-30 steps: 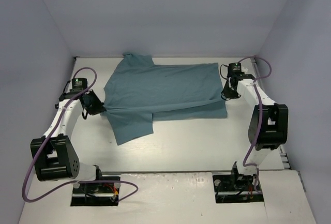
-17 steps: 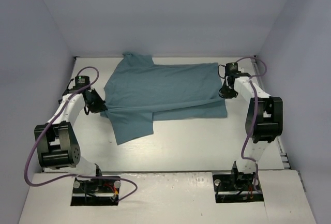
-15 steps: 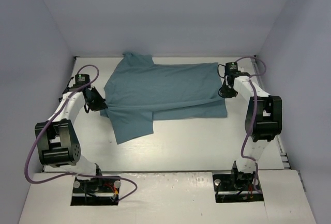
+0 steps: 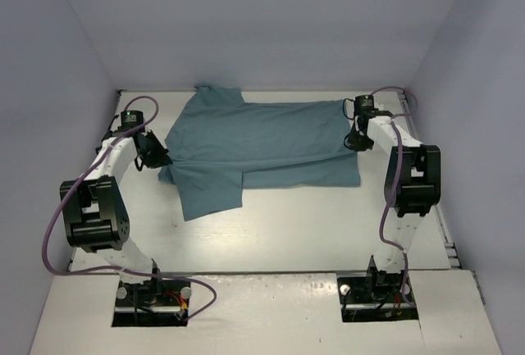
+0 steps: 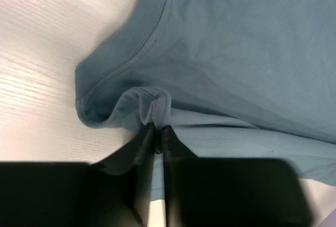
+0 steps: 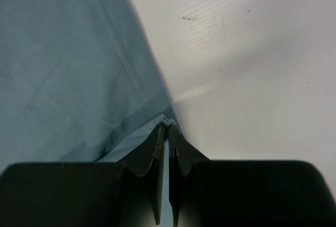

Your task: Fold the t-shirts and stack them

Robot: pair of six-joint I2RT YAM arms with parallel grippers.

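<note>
Both tools (image 5: 156, 130) (image 6: 167, 130) tip-deep in t-shirt (image 4: 262, 142) folds

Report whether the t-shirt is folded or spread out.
Partly folded: the t-shirt shows a second layer along its near edge, and the left gripper and right gripper each pinch a side edge.

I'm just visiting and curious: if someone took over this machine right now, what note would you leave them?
Left end effector: shut on a bunched bit of the t-shirt at its left edge.
Right end effector: shut on the cloth at its right edge.
The t-shirt lies spread on the table, between the two arms.
Done: both side edges gripped.
To do: fold it fully, then stack it; no neat fold shows yet.
</note>
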